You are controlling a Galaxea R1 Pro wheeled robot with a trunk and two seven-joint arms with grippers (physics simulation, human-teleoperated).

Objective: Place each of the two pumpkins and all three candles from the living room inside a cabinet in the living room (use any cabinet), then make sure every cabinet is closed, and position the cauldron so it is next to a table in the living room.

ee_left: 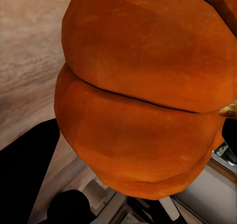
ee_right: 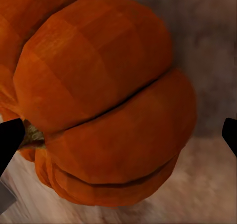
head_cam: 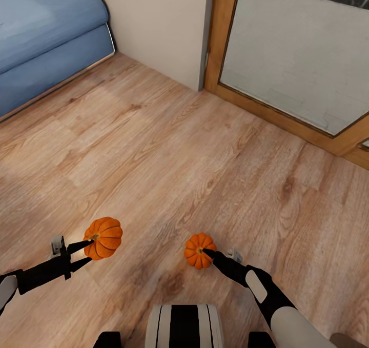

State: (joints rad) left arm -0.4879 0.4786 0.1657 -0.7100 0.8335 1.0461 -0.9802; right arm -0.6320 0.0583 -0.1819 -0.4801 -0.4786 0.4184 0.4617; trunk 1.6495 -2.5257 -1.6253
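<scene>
**Head view: one pumpkin in each gripper, cabinet not yet reached**

Head view shows the left gripper closed on a bright-orange ribbed round pumpkin, which sits between the two black fingers near their tips. The right gripper is closed on a second, smaller-looking orange ribbed pumpkin; its jaws pinch at the top, close to the short stem. Both pumpkins hang above the wooden plank floor, not resting on it as far as I can judge.

In the left wrist view the left pumpkin is pressed very close to the camera, and the fingers themselves I cannot see clearly. In the right wrist view the right pumpkin lies between the dark fingertips, with its dry stem beside one of them.

I judge the pumpkins to be light and stiff, with a smooth skin that may slide. The grooves between the ribs give a better hold than the stem, which looks thin and could slip out.

Ahead of the jaws stand a blue upholstered sofa, a beige wall corner and a glass door in a wooden frame. Nothing lies on the floor between them and the grippers.
</scene>
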